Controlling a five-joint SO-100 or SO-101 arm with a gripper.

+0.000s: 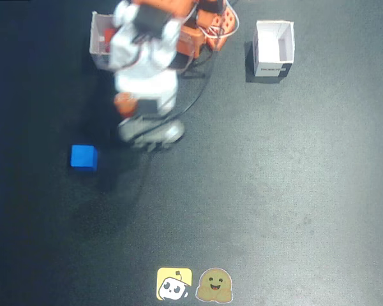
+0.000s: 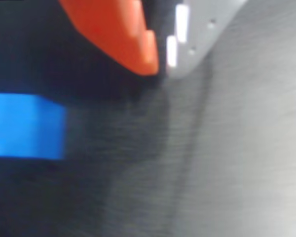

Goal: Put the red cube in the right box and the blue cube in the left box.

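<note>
The blue cube [image 1: 83, 157] lies on the dark table, left of the arm in the fixed view. It also shows in the wrist view [image 2: 27, 126] as a blurred blue block at the left edge. My gripper [image 1: 150, 132] is motion-blurred, to the right of the cube and apart from it. In the wrist view the gripper [image 2: 162, 63] has its orange and white fingertips nearly together with nothing between them. A white box [image 1: 99, 39] at the back left is partly hidden by the arm. A trace of red shows inside it, but I cannot tell whether that is the red cube.
A second white box [image 1: 273, 48] stands open at the back right. The arm's orange base and cables [image 1: 207, 29] sit between the boxes. Two small stickers [image 1: 194, 285] lie at the table's front edge.
</note>
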